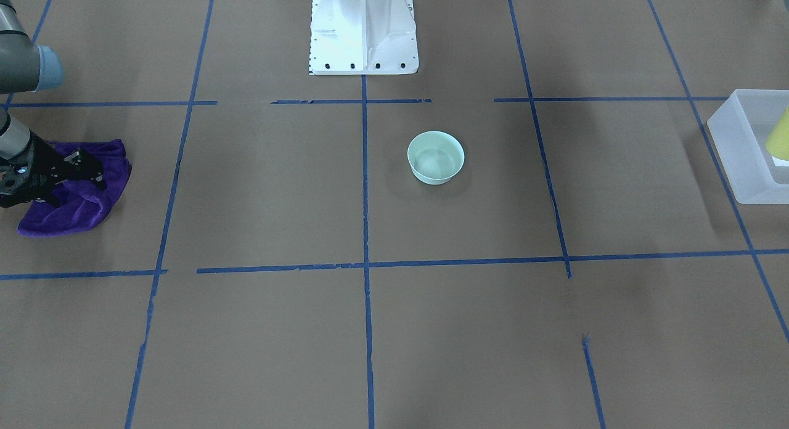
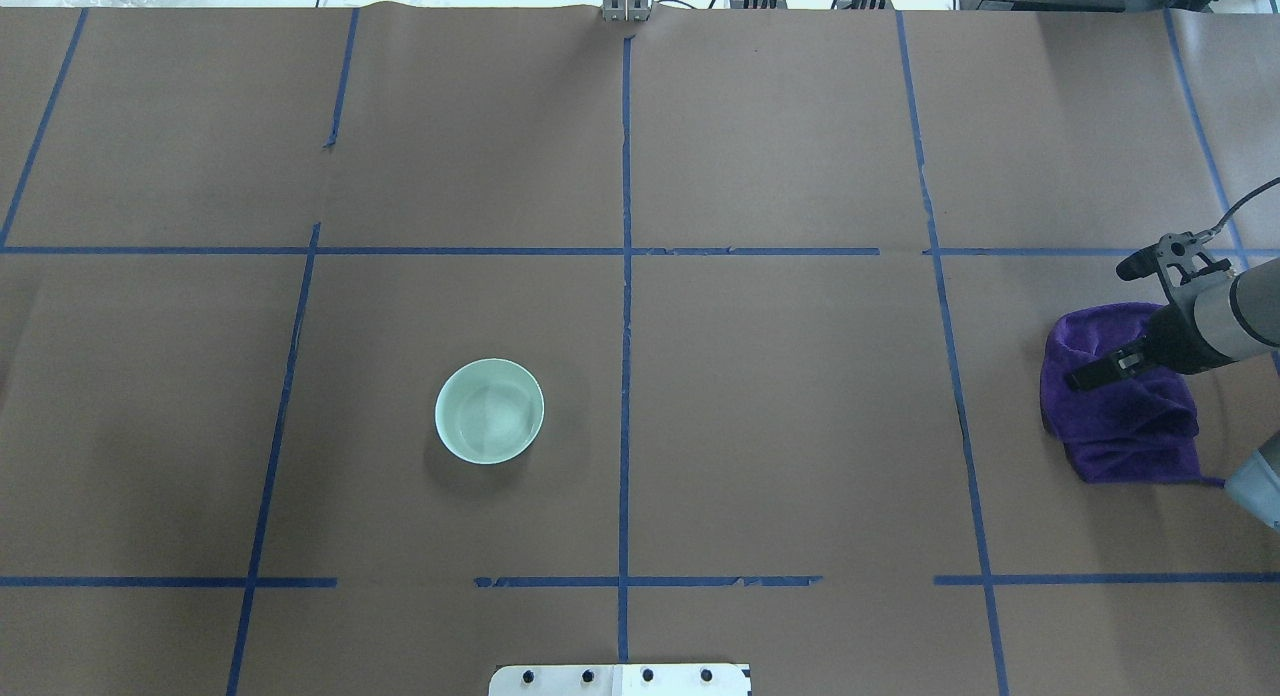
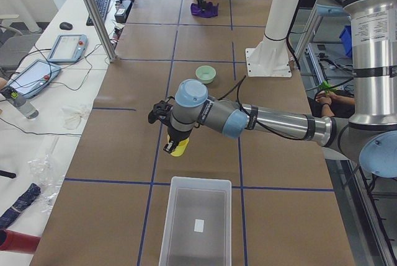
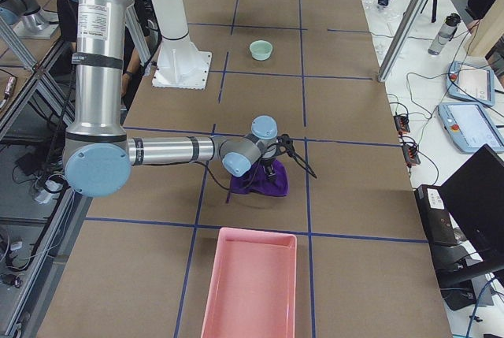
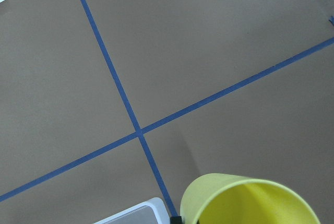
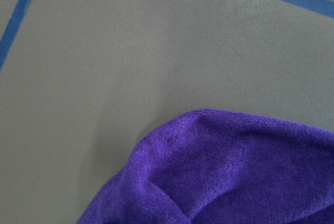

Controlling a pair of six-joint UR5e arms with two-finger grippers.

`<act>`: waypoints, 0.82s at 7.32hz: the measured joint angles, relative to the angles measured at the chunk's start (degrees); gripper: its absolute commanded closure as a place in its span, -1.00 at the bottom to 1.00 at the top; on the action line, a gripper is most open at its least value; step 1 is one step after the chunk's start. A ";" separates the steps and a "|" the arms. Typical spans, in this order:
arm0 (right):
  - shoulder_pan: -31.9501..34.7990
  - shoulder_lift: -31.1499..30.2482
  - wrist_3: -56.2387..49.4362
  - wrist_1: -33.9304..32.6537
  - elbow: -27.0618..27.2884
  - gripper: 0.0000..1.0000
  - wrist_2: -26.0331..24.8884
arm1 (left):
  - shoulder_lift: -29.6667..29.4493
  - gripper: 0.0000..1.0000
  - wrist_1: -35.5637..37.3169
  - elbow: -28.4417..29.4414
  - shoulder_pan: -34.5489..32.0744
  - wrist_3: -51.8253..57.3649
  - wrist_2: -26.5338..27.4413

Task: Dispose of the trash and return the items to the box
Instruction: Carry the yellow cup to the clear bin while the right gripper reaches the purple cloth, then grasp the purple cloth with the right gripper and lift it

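Since it belongs in the box (image 3: 195, 222), the left hand (image 3: 169, 146) grips the yellow cup (image 5: 245, 203); right hand's (image 1: 89, 173) grip unclear.

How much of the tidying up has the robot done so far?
Nothing looks finished yet: the box holds only its label. In hand: the yellow cup is up at the left tool, close to the box but not in it, and the right tool is down on the purple cloth. To do after that: the green bowl sits alone mid-table.
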 measured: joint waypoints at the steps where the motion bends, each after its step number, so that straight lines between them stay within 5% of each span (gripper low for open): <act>1: -0.32 -0.01 0.00 -0.10 0.10 0.94 -0.05 | -0.03 1.00 0.00 1.00 -0.82 1.06 0.62; 6: 0.14 -0.29 -0.10 -4.22 5.55 1.00 0.66 | -0.21 1.00 -0.08 3.29 -1.82 1.84 3.74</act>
